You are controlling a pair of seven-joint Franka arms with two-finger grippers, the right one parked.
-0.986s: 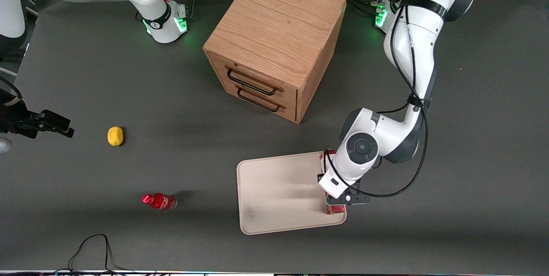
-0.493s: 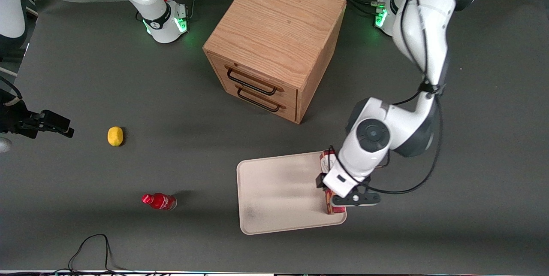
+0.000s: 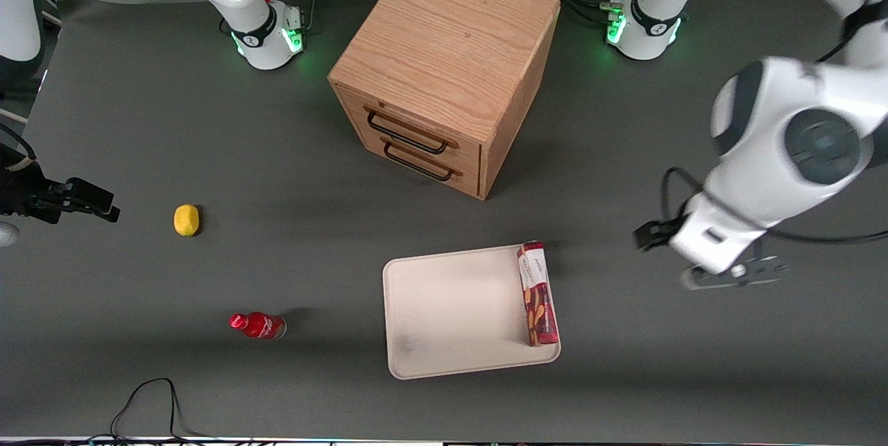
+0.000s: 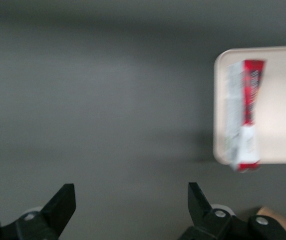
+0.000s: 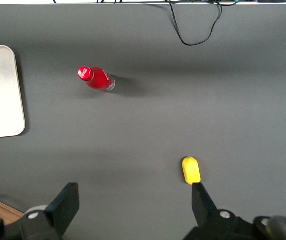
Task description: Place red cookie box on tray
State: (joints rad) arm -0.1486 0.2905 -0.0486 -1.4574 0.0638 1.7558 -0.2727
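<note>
**Cookie box on the tray, hand released**

The red cookie box (image 3: 537, 293) lies flat on the tray (image 3: 451, 314), along its rim toward the working arm's end. The hand (image 4: 132, 204) hovers over bare desk (image 3: 277, 175) with fingers spread, holding nothing, well apart from the box.

We see the tray (image 5: 3, 95), bare where it shows. Red bottle (image 5: 96, 79) lies near the tray; yellow object (image 5: 191, 170) well apart from it.
</note>
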